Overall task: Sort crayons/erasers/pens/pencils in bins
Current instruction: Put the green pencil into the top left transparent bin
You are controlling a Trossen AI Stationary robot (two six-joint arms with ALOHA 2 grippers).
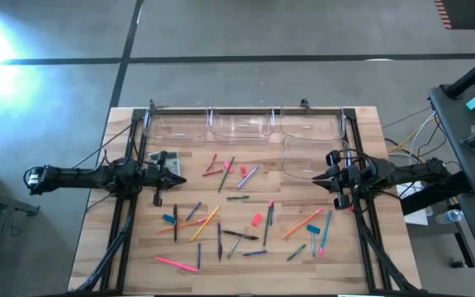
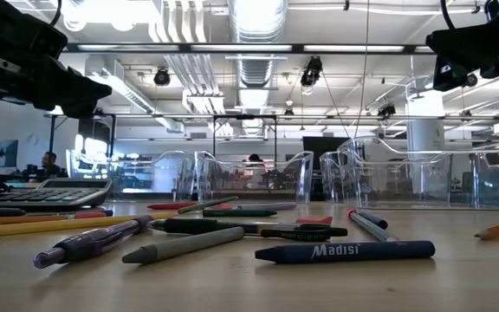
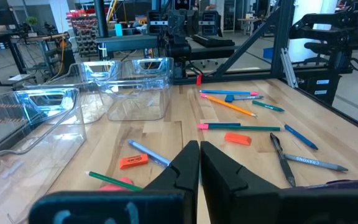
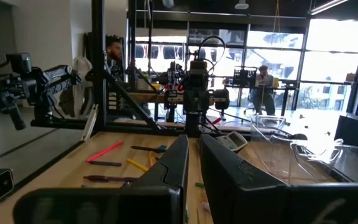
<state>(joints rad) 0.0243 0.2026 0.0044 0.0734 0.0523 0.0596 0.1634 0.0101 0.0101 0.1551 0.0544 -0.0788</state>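
Pencils, pens, crayons and erasers lie scattered flat on the wooden table's middle: an orange pencil (image 1: 302,223), a pink pencil (image 1: 176,263), dark pens (image 1: 240,235), pink erasers (image 1: 242,177) and blue erasers (image 1: 168,218). Three clear bins (image 1: 242,125) line the far edge, and a fourth bin (image 1: 308,157) sits in front of the right one. My left gripper (image 1: 178,179) hovers shut at the table's left by the calculator, and shows shut in its wrist view (image 3: 199,149). My right gripper (image 1: 320,176) hovers shut at the right, beside the fourth bin, and likewise shows shut (image 4: 194,146).
A grey calculator (image 1: 165,162) lies under my left gripper. In the low view a blue crayon (image 2: 345,251), a grey crayon (image 2: 183,245) and a purple pen (image 2: 89,243) lie near the table's near edge. Black frame rails run along both sides. People sit in the room beyond.
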